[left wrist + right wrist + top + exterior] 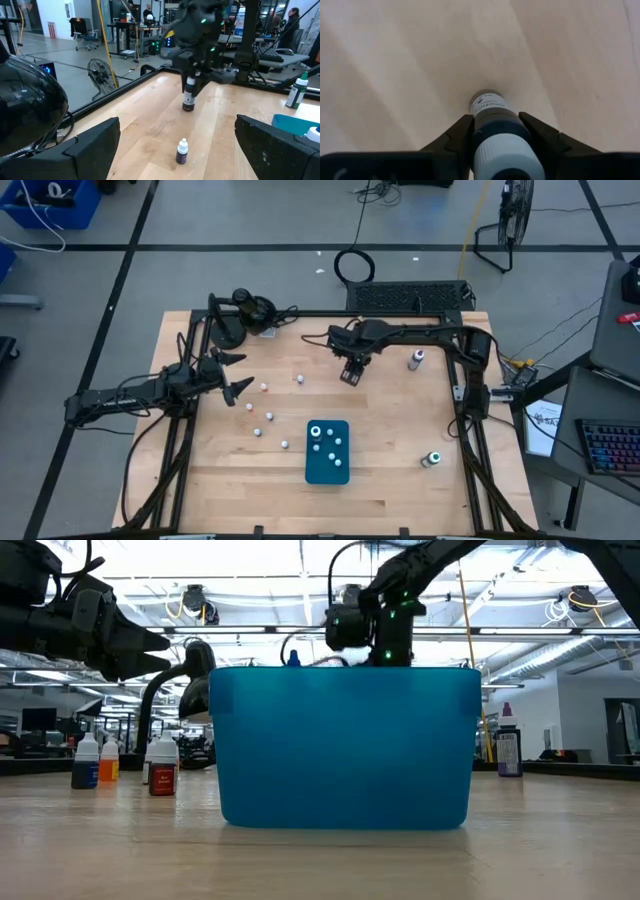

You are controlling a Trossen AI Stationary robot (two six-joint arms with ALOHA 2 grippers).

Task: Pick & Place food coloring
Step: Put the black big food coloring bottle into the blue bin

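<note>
Teal plastic rectangular tray (327, 470) near the desk's front edge carried six white-capped bottles. Right gripper (496, 131) pinched a dark white-capped food coloring bottle (492, 117) upright near the rear edge. Left gripper (236, 373) hung wide open, empty, over bare wood beside the left edge.

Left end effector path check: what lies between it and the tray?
High view: small bottles stand scattered on the table between the left end effector and the tray.
</note>
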